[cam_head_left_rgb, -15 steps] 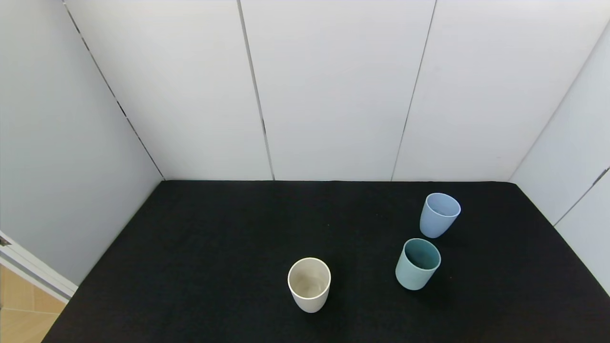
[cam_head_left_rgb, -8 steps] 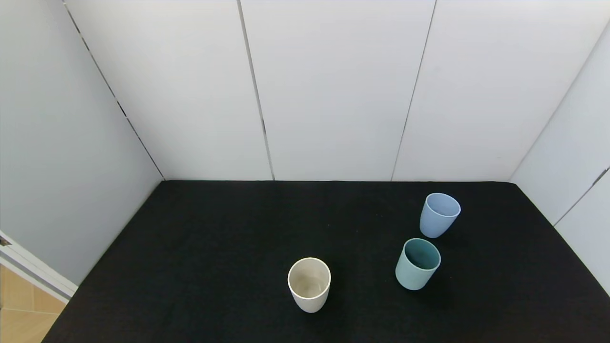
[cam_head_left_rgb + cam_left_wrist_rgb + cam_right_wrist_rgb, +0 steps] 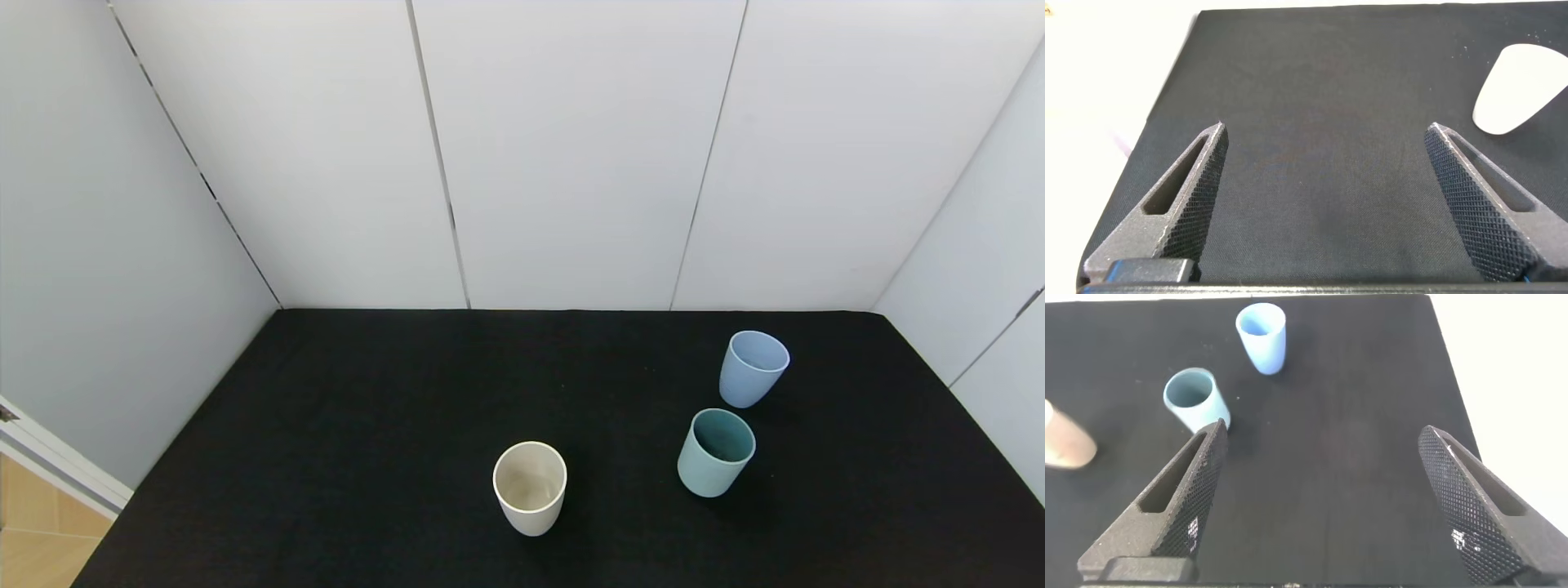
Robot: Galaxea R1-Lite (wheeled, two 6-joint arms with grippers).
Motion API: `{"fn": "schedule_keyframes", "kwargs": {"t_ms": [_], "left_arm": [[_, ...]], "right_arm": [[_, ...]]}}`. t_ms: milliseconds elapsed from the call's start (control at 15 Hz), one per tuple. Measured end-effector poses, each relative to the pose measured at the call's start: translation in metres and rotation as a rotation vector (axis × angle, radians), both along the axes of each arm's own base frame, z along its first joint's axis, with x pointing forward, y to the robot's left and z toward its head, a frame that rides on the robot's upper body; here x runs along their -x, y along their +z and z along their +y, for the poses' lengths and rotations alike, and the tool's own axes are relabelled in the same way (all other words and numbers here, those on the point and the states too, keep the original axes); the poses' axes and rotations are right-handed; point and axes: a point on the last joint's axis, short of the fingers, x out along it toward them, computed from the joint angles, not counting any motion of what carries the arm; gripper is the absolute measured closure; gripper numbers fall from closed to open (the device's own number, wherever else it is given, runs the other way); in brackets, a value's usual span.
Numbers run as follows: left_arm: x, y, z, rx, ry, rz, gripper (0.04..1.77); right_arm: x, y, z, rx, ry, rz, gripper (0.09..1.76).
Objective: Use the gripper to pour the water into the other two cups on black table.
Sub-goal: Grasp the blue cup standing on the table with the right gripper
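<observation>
Right gripper [image 3: 1319, 498] is spread wide, empty, above black table [image 3: 1355, 416]. Blue cup [image 3: 1262, 336], judged light, rigid, slippery; mid-wall grasp advised.

Head overhead; wrists low over table [image 3: 367, 425]

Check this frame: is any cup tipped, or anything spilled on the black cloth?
Nothing stands out. The blue cup, mint-green cup and cream-white cup all stand upright and apart on the black table, with no visible spill. Both grippers, left and right, are open and hold nothing.
</observation>
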Motion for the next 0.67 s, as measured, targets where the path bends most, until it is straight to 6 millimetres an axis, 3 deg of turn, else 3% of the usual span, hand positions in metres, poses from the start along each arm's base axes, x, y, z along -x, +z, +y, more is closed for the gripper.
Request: {"fn": "schedule_keyframes", "kwargs": {"t_ms": [267,467,667], "left_arm": [[0.000,0.000,0.000,0.000,0.000,0.000,0.09],[0.000,0.000,0.000,0.000,0.000,0.000,0.09],[0.000,0.000,0.000,0.000,0.000,0.000,0.09]], "right_arm": [[-0.071,0.008,-0.002,0.008,-0.011,0.075,0.15],[-0.122,-0.007,-0.006,0.016,-0.025,0.122,0.15],[-0.164,-0.034,-0.009,0.021,-0.010,0.115,0.15]]}}
